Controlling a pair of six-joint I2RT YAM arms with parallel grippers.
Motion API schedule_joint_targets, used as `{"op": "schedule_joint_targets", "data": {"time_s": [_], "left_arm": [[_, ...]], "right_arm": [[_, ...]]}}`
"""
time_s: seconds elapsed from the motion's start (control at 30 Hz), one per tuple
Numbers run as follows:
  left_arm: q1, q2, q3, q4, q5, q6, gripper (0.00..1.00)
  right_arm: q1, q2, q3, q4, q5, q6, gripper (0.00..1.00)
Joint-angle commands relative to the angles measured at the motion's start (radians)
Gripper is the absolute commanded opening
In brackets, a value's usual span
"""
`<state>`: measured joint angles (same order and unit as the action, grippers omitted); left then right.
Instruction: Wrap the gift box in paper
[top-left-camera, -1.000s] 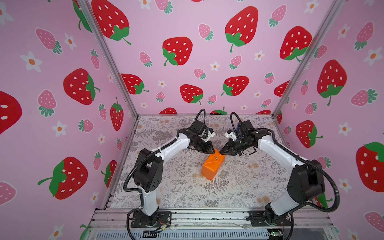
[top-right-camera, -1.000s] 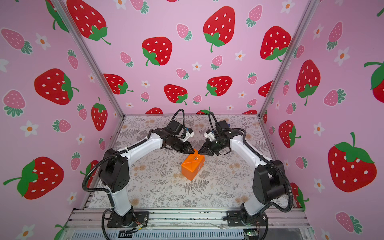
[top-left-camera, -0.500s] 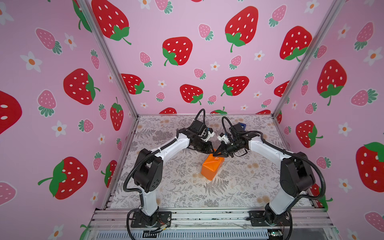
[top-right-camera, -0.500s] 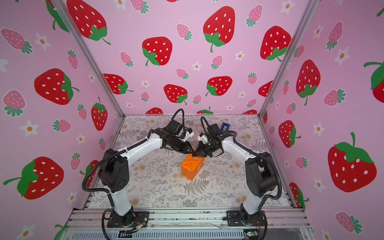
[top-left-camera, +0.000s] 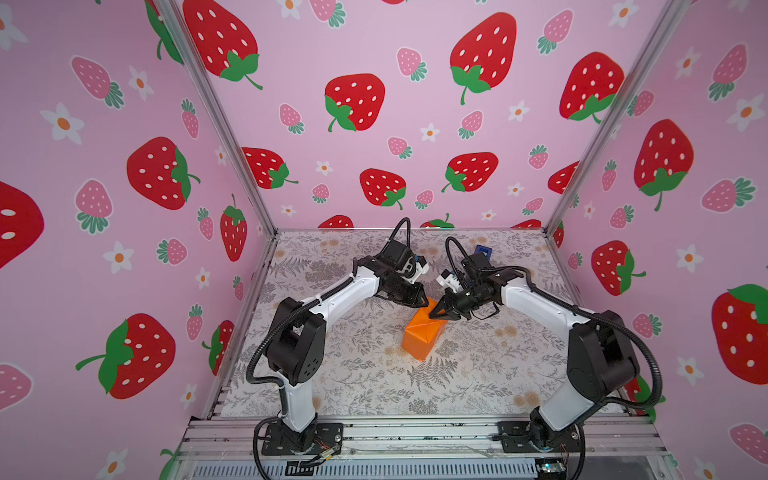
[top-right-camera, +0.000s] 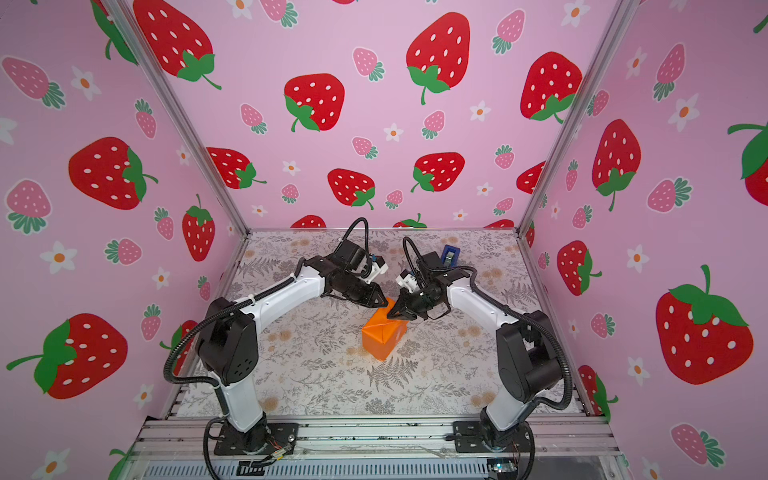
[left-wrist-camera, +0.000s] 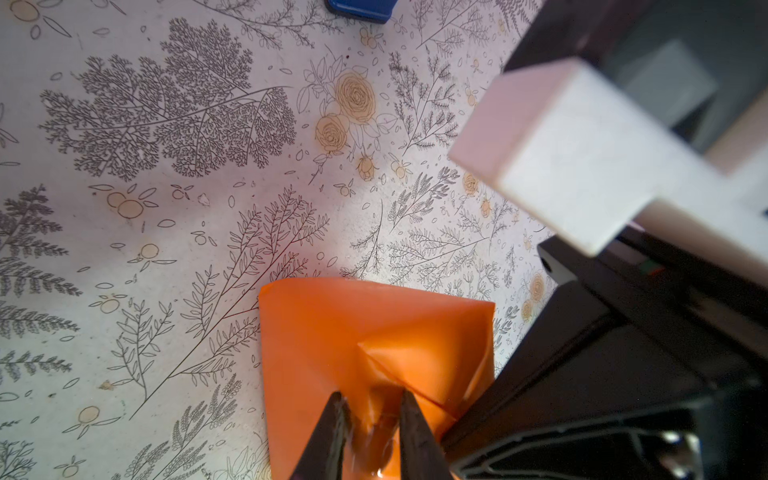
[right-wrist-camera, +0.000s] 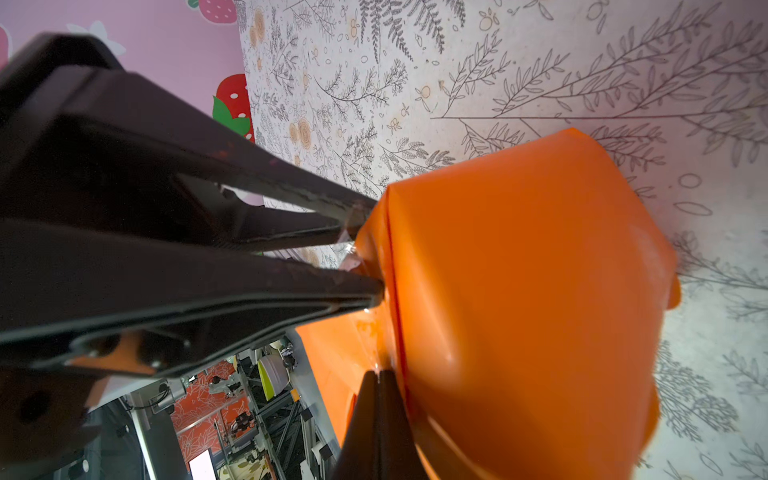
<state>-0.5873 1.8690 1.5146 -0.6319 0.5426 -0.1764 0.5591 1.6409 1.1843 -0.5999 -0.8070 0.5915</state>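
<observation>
Orange paper (top-left-camera: 423, 334) hides the gift box centred on the table (top-left-camera: 332, 386); at its twelve o'clock end, the narrowly parted left gripper (top-left-camera: 423, 302) and closed right gripper (top-left-camera: 434, 314) pin the flap (left-wrist-camera: 424, 361), likely for taping.

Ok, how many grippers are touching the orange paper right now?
2. The left gripper, jaws apart, meets the far end of the paper; the right gripper, shut, touches its tip beside it on the same end.

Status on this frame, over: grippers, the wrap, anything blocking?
Left gripper open, tips on the paper at its folded end, clear tape between them. Right gripper shut, tip against the paper. Gift box fully covered. Tape dispenser behind, clear of both.
</observation>
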Motion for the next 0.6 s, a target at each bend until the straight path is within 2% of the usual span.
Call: {"op": "schedule_joint_targets", "data": {"time_s": [0.0, 0.2, 0.57], "left_arm": [[-0.019, 0.049, -0.045, -0.11, -0.048, 0.022, 0.25], [-0.019, 0.049, -0.051, -0.109, -0.048, 0.024, 0.24], [-0.015, 0.053, -0.05, -0.106, -0.045, 0.022, 0.24]], "right_arm": [[0.008, -0.03, -0.045, -0.113, 0.058, -0.027, 0.0], [0.007, -0.064, -0.049, -0.146, 0.132, -0.026, 0.0], [0.008, -0.122, -0.077, -0.169, 0.176, -0.008, 0.0]]}}
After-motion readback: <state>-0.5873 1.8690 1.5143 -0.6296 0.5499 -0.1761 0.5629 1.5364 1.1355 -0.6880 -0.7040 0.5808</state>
